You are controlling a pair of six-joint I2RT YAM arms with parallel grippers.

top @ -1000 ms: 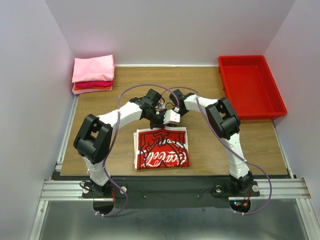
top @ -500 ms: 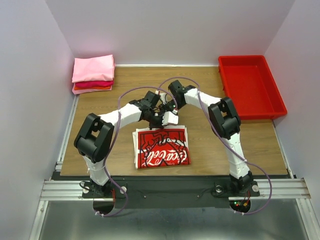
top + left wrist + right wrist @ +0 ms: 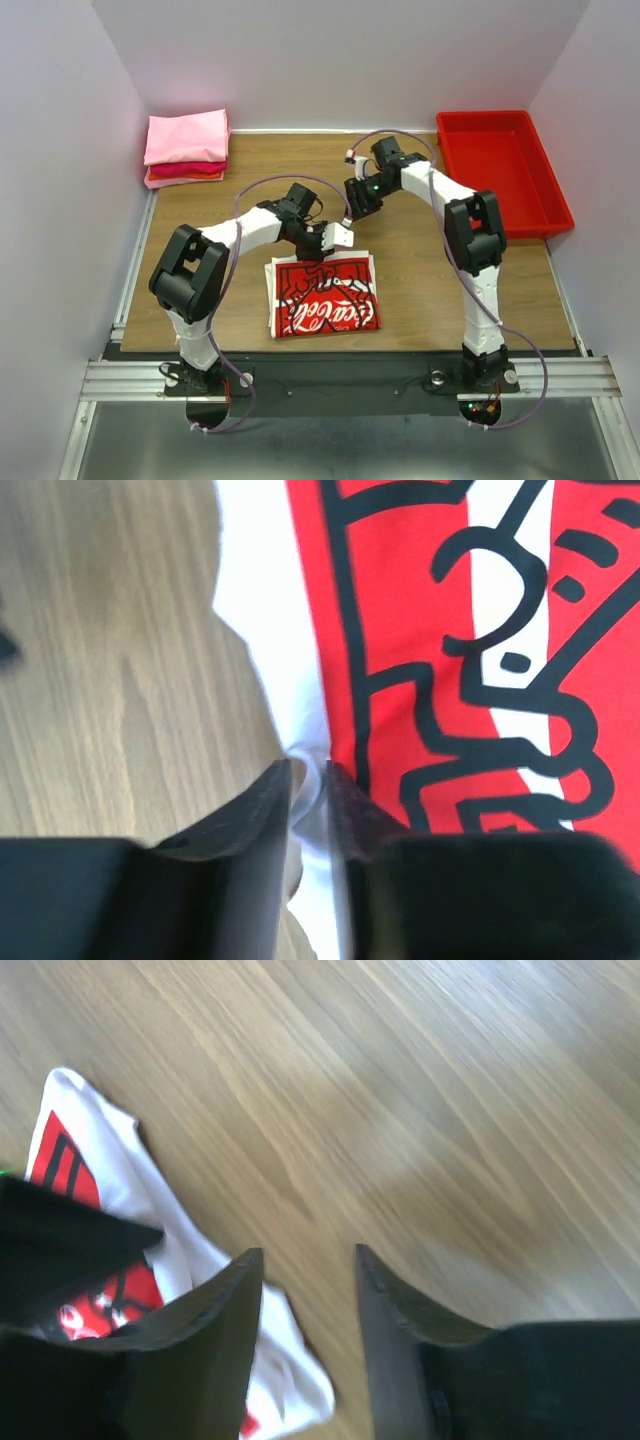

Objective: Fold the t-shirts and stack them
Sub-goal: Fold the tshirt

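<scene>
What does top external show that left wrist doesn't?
Only top external: the pink and red folded stack at the far left, the red tray and the right hand over bare wood. Only left wrist: the white t-shirt edge sitting between the fingers of the left hand, and the print's black linework up close. Both: that t-shirt's red graphic and the wooden table.

Over at the far right corner sits a red plastic tray [image 3: 500,170], shallow and rectangular, its long side running along the right edge. It rests on a wood-grain surface [image 3: 430,290] with pale streaks in the grain. Plain white walls [image 3: 340,60] close the space in on three sides. Silvery metal rails [image 3: 330,378] run across the near edge.
</scene>
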